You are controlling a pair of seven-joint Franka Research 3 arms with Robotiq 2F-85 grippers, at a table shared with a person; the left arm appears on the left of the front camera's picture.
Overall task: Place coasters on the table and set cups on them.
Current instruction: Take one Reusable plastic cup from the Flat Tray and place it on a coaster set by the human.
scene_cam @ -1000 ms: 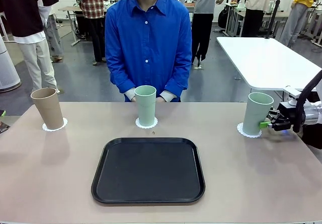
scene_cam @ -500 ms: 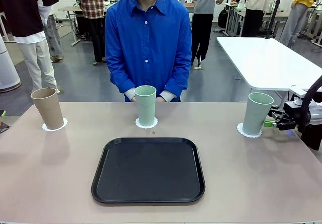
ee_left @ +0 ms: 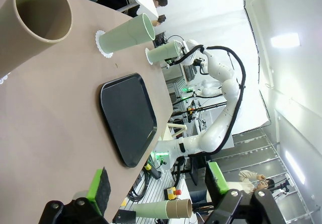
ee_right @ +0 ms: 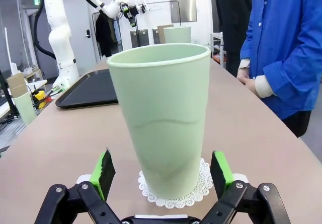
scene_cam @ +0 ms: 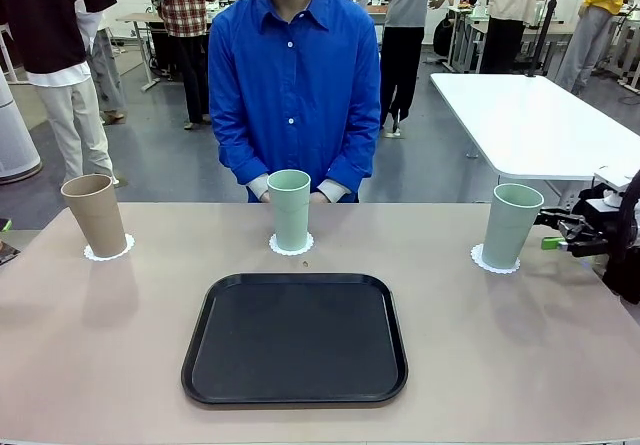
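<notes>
Three cups stand on white coasters on the beige table: a tan cup on the far-left coaster, a mint cup on the middle coaster, and another mint cup on the right coaster. My right gripper hovers open just right of that cup, not touching it. In the right wrist view the mint cup stands on its coaster just ahead of the open right gripper. My left gripper is open and holds nothing, with the tan cup close, at the upper left of its wrist view.
A black tray lies bare in the middle near my side. A person in a blue shirt stands at the far edge behind the middle cup, hands resting by the edge. A white table stands at the back right.
My right gripper has drawn back to the right, away from the right mint cup, which stays upright on its coaster. Nothing else has moved.
</notes>
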